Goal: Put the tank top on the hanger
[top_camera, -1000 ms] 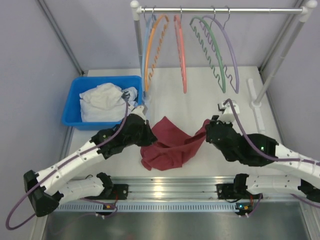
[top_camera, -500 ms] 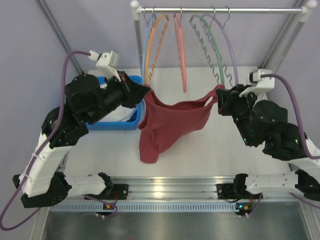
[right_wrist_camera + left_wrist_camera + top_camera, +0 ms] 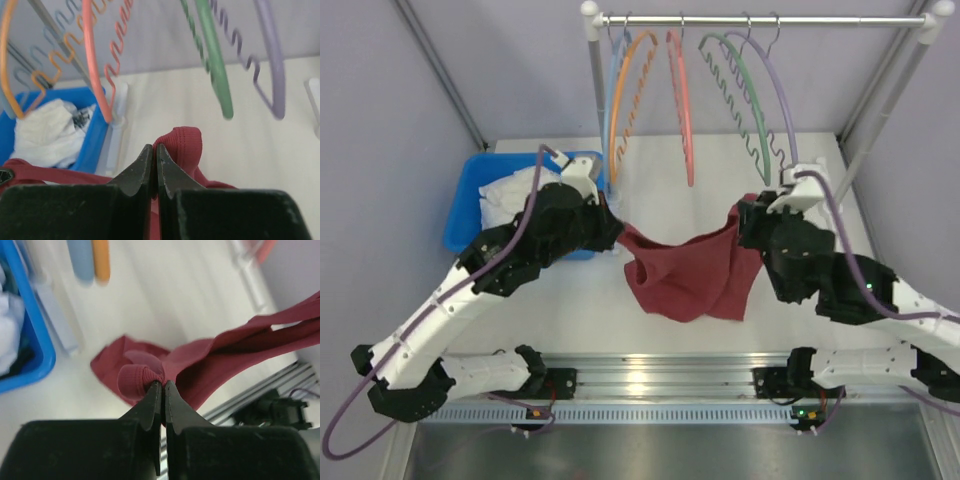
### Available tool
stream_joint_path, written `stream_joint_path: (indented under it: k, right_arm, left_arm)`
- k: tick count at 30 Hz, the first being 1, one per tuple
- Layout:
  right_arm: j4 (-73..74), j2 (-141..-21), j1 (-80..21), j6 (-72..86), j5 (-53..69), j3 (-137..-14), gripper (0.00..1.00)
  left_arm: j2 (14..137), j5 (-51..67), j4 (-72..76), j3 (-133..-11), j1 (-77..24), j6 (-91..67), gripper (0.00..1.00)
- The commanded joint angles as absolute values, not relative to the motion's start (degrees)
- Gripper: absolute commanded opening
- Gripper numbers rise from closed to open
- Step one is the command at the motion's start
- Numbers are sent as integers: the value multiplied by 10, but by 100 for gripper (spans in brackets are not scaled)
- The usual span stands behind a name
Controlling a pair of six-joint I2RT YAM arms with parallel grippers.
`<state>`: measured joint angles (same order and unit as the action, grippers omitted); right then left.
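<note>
Over the white table (image 3: 560, 310), you had the tank top (image 3: 695, 270) strung between both arms, its middle sagging in a loose fold. Your left gripper (image 3: 162, 386) had its fingers pinched tight on a bunched strap end, and your right gripper (image 3: 155, 150) was clamped just as narrowly on a looped strap. Beyond the right gripper, the hanger (image 3: 782, 105) hung on the rail (image 3: 720, 19), apart from the fabric, outermost beside the green hanger (image 3: 748, 115).
</note>
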<state>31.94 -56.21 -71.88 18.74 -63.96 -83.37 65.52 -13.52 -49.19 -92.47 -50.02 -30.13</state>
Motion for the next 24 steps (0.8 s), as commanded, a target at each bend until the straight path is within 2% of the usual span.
stream_joint_path:
  k: [1, 2, 5, 6, 9, 12, 15, 18, 19, 21, 22, 24]
  right_arm:
    - [423, -535, -725, 364, -608, -727, 0]
    - [438, -528, -725, 435, -593, -661, 0]
    - [432, -515, -724, 551, -517, -527, 0]
    - [406, -514, -723, 567, -499, -494, 0]
    - [362, -526, -719, 605, -447, -397, 0]
    - [327, -546, -708, 606, -416, -358, 2]
    - [304, -563, -701, 585, -390, -352, 8]
    - [298, -578, -700, 575, -371, -355, 16]
    - [301, -579, -700, 573, -366, -359, 22]
    - [308, -581, -700, 565, -359, -367, 32]
    - [311, -579, -701, 561, -356, -375, 45]
    - [322, -574, -701, 542, -351, -387, 60]
  left_arm:
    - [599, -102, -421, -777, -500, -358, 0]
    - [590, -74, -401, -693, -500, -382, 0]
    - [579, -31, -300, -572, -501, -425, 0]
    - [584, -12, -274, -500, -500, -432, 0]
    - [620, 20, -176, -412, -500, -452, 0]
    - [680, 35, -127, -395, -501, -457, 0]
    - [736, 40, -129, -412, -500, -454, 0]
    - [758, 28, -145, -422, -500, -454, 2]
    - [758, 19, -152, -424, -500, -454, 3]
    - [753, 8, -175, -425, -500, -455, 11]
    - [743, 5, -181, -425, -500, -455, 15]
    - [730, -25, -200, -425, -499, -459, 19]
